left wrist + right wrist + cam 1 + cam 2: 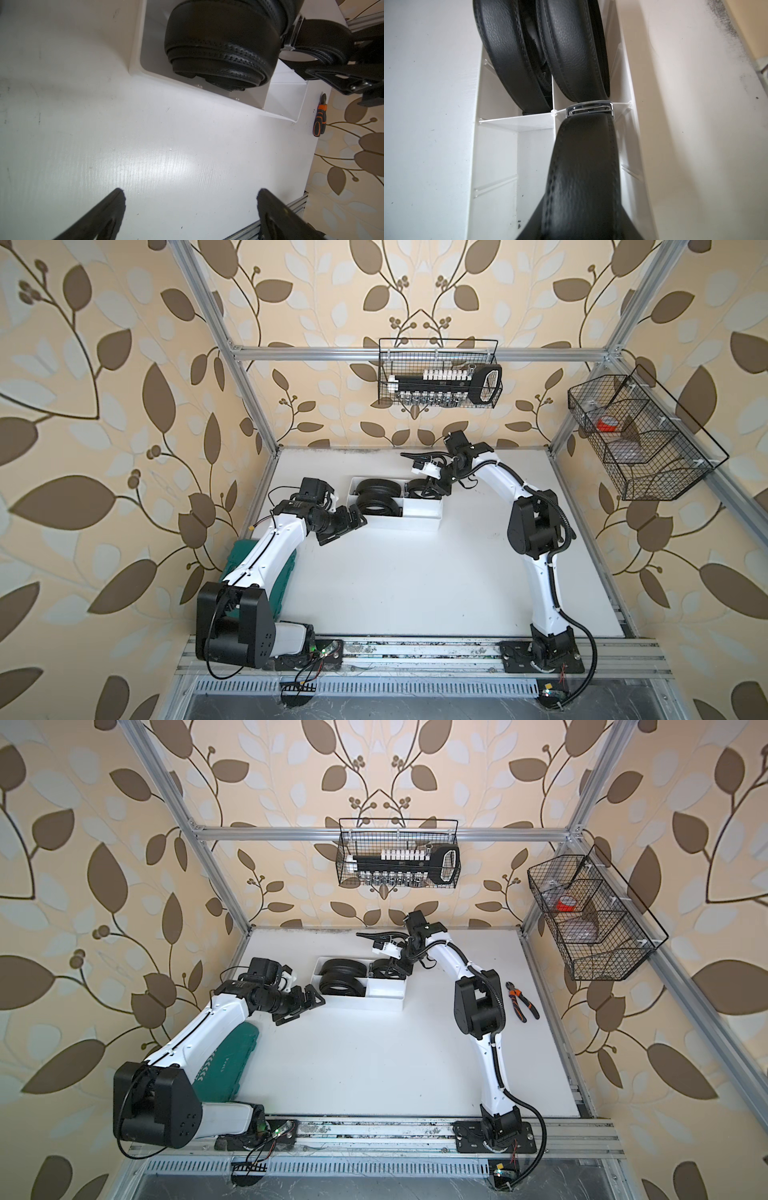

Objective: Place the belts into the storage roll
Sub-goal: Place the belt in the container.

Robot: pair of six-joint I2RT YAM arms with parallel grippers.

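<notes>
Our left gripper (356, 521) hangs wide and empty beside the tray (419, 509), which holds two coiled belts (376, 494). Our right gripper (433, 488) pinches the third belt (583, 166) narrowly at the far-right compartment. It looks limp, smooth and springy, so we'd grip across the layers.

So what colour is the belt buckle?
Shiny silver metal; the buckle shows best in the right wrist view.

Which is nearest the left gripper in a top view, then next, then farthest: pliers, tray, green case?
1. Tray: just ahead of the left gripper.
2. Green case: under the left arm, on the left side.
3. Pliers: across the table, near its right edge.
</notes>
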